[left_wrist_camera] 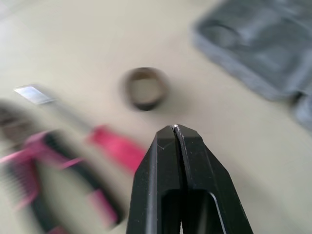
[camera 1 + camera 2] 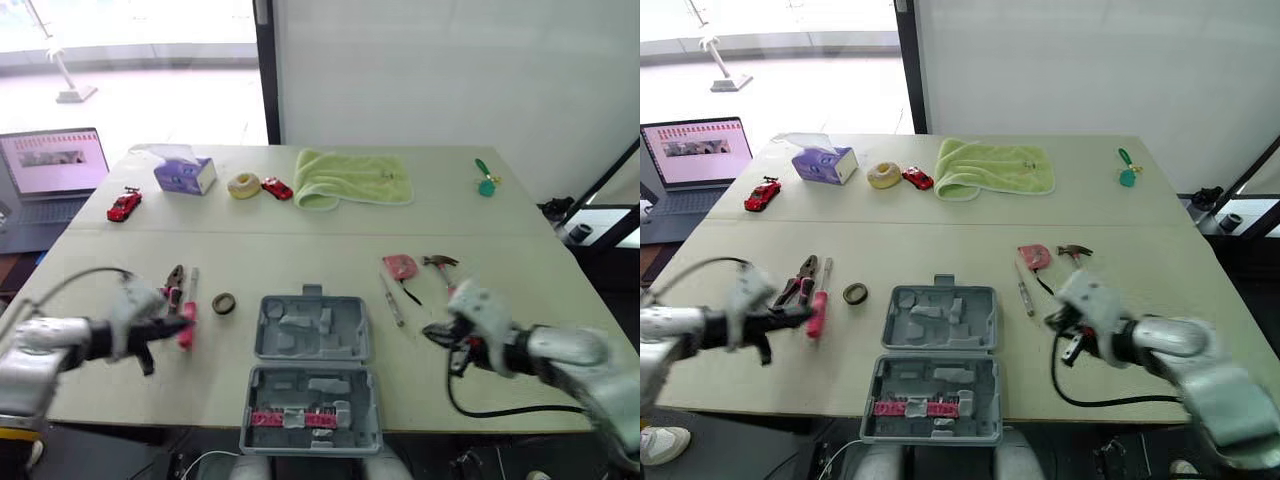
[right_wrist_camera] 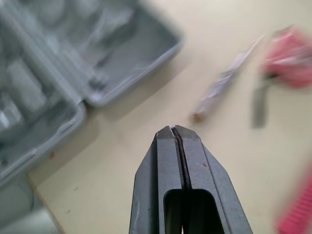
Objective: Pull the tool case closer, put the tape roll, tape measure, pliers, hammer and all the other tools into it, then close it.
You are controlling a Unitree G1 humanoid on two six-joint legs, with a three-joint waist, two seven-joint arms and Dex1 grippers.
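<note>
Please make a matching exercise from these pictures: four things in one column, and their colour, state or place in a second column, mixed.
1 tool case
2 tape roll
3 towel
4 left end effector

a green
b shut
c open
d lying flat, robot's left of the case

Pairs: 1-c, 2-d, 3-a, 4-b.

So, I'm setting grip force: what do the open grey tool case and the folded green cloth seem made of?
The open grey tool case looks like matte moulded hard plastic: one-colour recesses shaped for tools. The folded green cloth looks like soft fabric, maybe terry or microfibre: limp folds, dull fuzzy surface; the weave is too small to tell.
</note>
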